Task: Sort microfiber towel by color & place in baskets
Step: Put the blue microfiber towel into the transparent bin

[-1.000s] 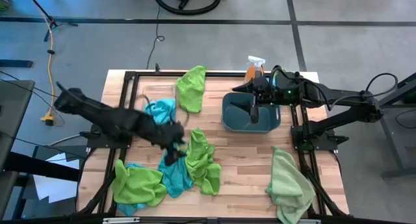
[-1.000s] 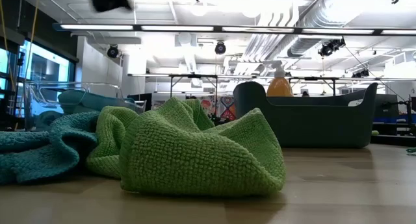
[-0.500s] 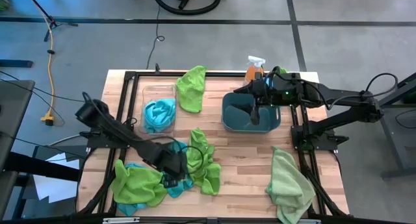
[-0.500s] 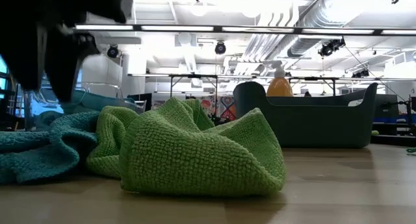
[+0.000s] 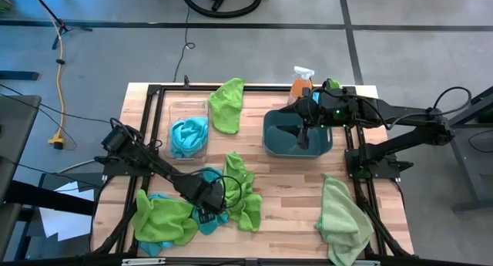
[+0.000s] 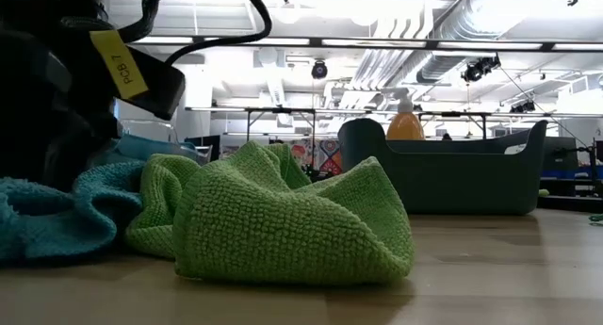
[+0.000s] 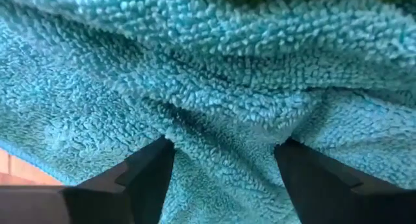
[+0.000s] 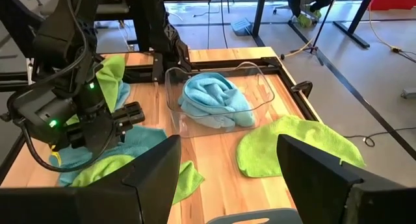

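My left gripper (image 7: 224,146) is down on a teal towel (image 5: 209,218) at the table's near left, open, its fingertips sunk into the pile. That towel lies between two bright green towels (image 5: 162,220) (image 5: 240,190). In the low view the gripper (image 6: 57,108) stands over the teal towel (image 6: 57,217), beside a green towel (image 6: 283,212). The clear bin (image 5: 189,112) holds another teal towel (image 5: 187,135). My right gripper (image 8: 227,178) hangs open over the dark teal-grey tub (image 5: 296,146). My left gripper comes at the teal towel from above, pointing down. Both open fingertips (image 7: 162,149) are pressed into its surface, with a raised ridge of cloth (image 7: 224,130) standing between them. The towel lies on the table; how many layers are under the fingers I cannot tell.
A green towel (image 5: 227,104) lies at the far edge beside the clear bin. A pale green towel (image 5: 343,220) hangs over the near right corner. An orange spray bottle (image 5: 300,85) stands behind the tub. Bare wood shows between tub and near edge.
My left gripper has swung from beside the clear bin toward the table's near edge and come down onto the teal towel. In the low view the towel's top has been pressed down and bunched under it.
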`<control>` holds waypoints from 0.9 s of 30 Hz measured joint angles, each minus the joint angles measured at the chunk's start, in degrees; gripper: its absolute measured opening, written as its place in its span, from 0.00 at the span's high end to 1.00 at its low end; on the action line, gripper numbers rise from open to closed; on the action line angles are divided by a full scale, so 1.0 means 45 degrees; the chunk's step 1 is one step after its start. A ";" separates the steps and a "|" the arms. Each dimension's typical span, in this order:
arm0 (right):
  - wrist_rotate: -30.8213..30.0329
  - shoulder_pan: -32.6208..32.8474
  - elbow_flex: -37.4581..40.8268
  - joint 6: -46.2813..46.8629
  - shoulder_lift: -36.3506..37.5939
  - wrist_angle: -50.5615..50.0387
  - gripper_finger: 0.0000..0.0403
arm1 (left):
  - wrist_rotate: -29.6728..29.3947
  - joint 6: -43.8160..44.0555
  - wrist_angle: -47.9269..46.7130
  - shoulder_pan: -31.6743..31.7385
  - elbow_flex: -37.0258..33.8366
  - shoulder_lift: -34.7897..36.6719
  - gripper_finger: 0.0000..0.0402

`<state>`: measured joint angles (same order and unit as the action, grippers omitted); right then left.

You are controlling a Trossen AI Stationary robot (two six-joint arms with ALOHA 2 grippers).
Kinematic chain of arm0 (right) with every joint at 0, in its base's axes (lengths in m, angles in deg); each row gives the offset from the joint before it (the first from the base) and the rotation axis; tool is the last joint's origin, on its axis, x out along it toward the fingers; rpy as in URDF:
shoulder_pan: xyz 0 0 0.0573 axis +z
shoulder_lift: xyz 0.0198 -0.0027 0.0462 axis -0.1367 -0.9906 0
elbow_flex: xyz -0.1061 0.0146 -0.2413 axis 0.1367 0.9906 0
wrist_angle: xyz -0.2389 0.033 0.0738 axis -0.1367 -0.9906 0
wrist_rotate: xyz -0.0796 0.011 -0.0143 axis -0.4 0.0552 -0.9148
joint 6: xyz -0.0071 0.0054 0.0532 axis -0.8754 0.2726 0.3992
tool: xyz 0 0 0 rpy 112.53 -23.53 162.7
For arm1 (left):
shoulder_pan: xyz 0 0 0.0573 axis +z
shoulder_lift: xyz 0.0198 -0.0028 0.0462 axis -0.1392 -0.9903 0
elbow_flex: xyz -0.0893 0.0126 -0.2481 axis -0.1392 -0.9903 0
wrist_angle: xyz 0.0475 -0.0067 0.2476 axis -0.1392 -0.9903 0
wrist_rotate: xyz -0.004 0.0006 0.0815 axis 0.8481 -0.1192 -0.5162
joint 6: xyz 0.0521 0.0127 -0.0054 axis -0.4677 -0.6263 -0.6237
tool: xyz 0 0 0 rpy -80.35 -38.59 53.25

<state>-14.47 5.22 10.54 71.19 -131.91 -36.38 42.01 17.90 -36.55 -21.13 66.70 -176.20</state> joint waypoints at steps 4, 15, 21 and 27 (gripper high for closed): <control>-0.0006 0.0000 0.0000 -0.0089 0.0000 0.0009 0.37 | 0.0075 0.0307 0.0162 0.0240 -0.0004 0.0192 0.68; -0.0011 -0.0005 0.0000 -0.0093 0.0000 0.0020 0.37 | 0.0050 -0.0387 -0.0666 0.0861 0.0059 0.5391 0.99; -0.0040 -0.0005 0.0000 -0.0017 0.0000 0.0599 0.37 | -0.1186 -0.0605 -0.1897 0.1595 0.0525 0.9401 1.00; -0.0045 -0.0005 0.0000 0.0060 -0.0007 0.1828 0.37 | -0.4212 -0.1988 -0.3787 0.2921 0.1452 1.1576 1.00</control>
<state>-14.67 5.20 10.54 71.47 -131.94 -28.16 23.06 8.95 -53.59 -7.99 73.23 -124.11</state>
